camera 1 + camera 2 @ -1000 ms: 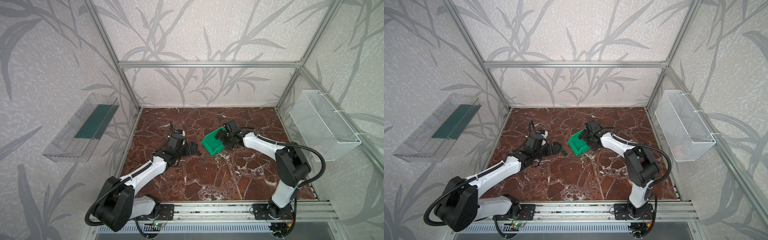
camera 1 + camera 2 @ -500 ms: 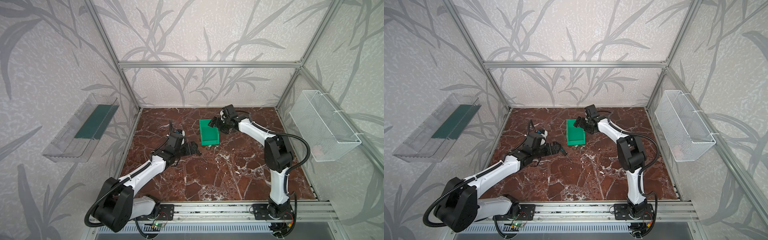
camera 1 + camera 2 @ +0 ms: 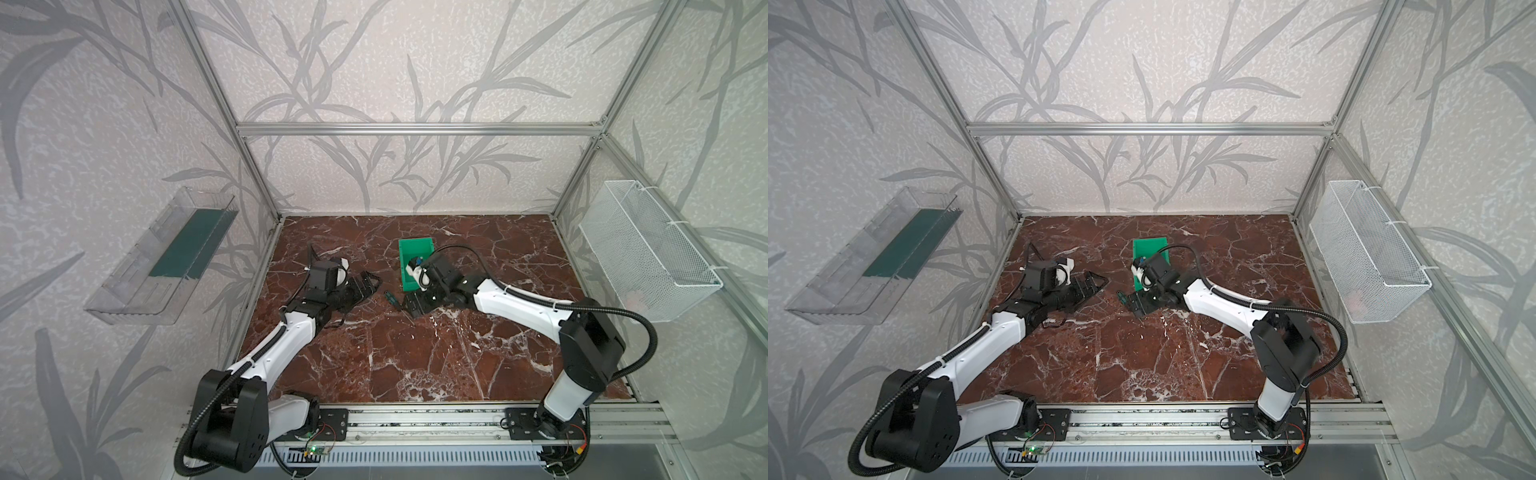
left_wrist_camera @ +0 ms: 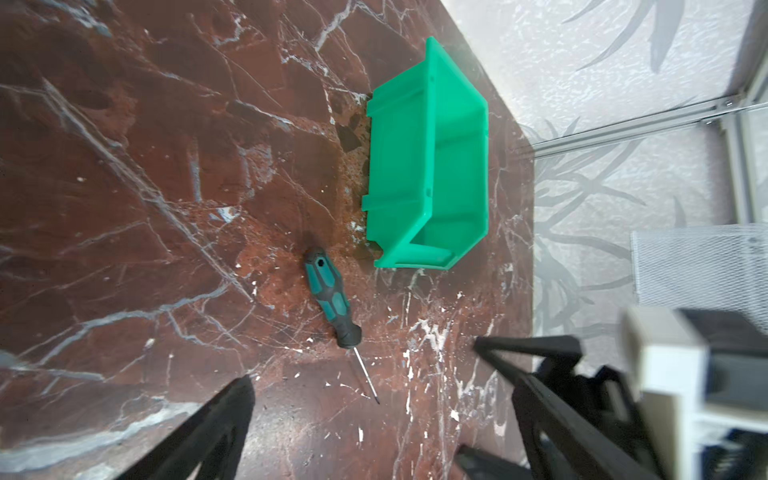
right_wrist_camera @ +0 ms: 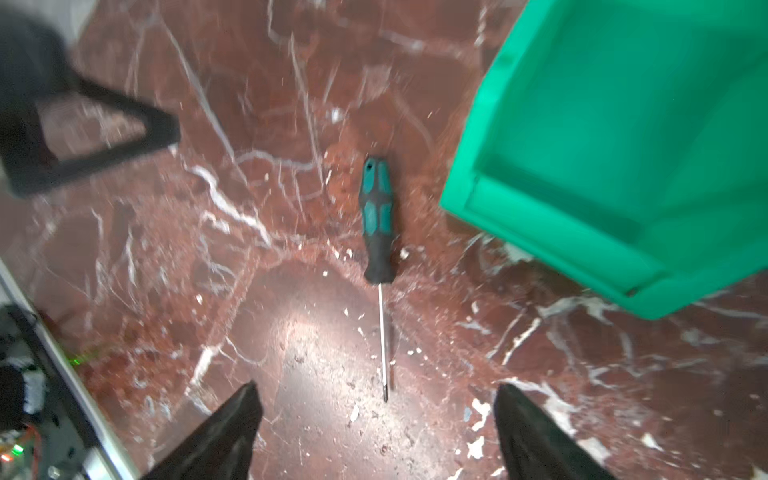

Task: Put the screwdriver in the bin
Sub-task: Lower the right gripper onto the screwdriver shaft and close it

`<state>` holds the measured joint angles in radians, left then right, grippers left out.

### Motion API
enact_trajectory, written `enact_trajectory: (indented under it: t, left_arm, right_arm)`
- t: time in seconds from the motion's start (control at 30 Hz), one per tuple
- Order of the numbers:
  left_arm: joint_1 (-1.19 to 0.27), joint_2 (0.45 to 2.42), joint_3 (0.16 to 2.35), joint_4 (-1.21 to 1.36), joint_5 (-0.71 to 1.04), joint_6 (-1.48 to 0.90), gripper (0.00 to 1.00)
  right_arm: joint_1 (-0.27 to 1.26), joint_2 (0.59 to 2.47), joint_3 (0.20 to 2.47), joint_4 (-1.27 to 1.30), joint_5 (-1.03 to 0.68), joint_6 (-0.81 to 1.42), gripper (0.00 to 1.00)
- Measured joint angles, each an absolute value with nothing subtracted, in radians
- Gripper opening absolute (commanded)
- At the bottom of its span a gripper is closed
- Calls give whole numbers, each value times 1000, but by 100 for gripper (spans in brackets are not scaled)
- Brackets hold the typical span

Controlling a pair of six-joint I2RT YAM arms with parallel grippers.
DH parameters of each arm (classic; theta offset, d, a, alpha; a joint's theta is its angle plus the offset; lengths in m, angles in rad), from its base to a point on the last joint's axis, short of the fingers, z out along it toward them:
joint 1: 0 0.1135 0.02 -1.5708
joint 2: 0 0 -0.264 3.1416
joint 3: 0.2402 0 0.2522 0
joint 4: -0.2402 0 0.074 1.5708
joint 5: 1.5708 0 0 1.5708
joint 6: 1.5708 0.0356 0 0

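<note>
In both top views there is one screwdriver (image 3: 390,296) and one bin (image 3: 409,258), plus two arms. The screwdriver lies flat on the marble floor (image 3: 415,357), just near and left of the bin's near end, not inside it. The left gripper (image 3: 370,284) reaches in low from the left, its arm stretched along the floor, jaws spread and empty. The right gripper (image 3: 409,305) comes from the right with its wrist bent down, fingers low just right of the screwdriver. One clear tray (image 3: 162,257) hangs on the left wall and one wire basket (image 3: 648,253) on the right wall.

Left wrist view: one screwdriver (image 4: 332,297) beside the bin (image 4: 424,166), apart from it by a small gap. The left gripper (image 4: 374,399) has its jaws wide with nothing between them.

Right wrist view: one screwdriver (image 5: 377,220), its thin shaft pointing toward the right gripper (image 5: 378,403), whose jaws stand wide and empty. The bin (image 5: 623,137) sits just beside the handle.
</note>
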<state>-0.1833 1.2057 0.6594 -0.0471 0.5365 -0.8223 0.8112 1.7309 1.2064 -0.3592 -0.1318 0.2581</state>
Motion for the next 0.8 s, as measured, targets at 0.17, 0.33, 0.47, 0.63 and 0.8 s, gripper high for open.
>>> enact_trajectory:
  t: [0.17, 0.33, 0.47, 0.63, 0.8]
  left_arm:
    - [-153, 1196, 584, -23, 584, -867, 99]
    - [-142, 1195, 534, -9, 598, -899, 99]
    - [-142, 1193, 520, 6, 601, -917, 99]
    - [-141, 1193, 520, 24, 606, -921, 99]
    - [-140, 1193, 520, 31, 612, -921, 99]
  right_arm:
    - [854, 1806, 1170, -324, -105, 252, 64]
    - [867, 1864, 1179, -300, -72, 255, 57]
    - [887, 1907, 1199, -299, -41, 259, 48]
    - [896, 1943, 1212, -298, -18, 260, 32]
    - [896, 1954, 1226, -299, 2, 257, 15]
